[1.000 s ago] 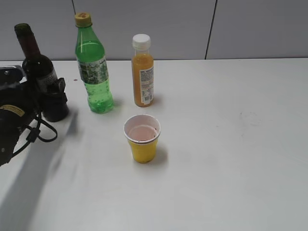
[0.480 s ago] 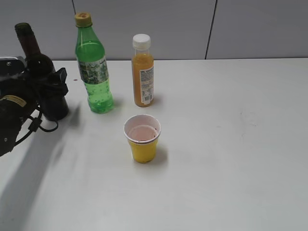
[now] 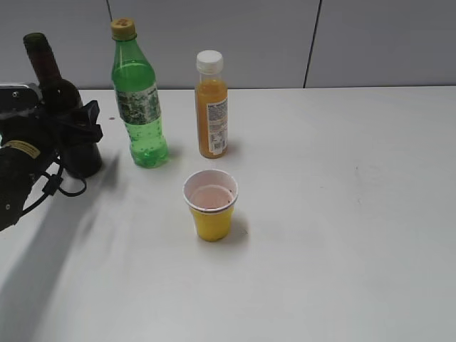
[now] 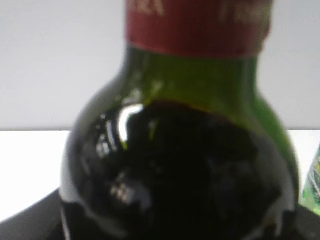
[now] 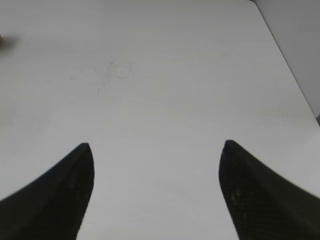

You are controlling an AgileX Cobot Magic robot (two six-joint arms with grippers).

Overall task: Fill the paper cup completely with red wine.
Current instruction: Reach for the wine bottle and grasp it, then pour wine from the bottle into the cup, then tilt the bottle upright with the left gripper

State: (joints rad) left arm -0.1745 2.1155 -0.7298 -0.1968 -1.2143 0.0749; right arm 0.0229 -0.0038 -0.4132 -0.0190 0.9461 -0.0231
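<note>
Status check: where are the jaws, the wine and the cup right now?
Left gripper around the wine bottle, grip unconfirmed. Right gripper open over bare table. Paper cup upright, barely filled. Path from bottle to cup clear.

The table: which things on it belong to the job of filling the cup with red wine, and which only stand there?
Belong to the job:
wine bottle, with the left gripper around it
paper cup

Only standing there:
green soda bottle
orange juice bottle
</note>
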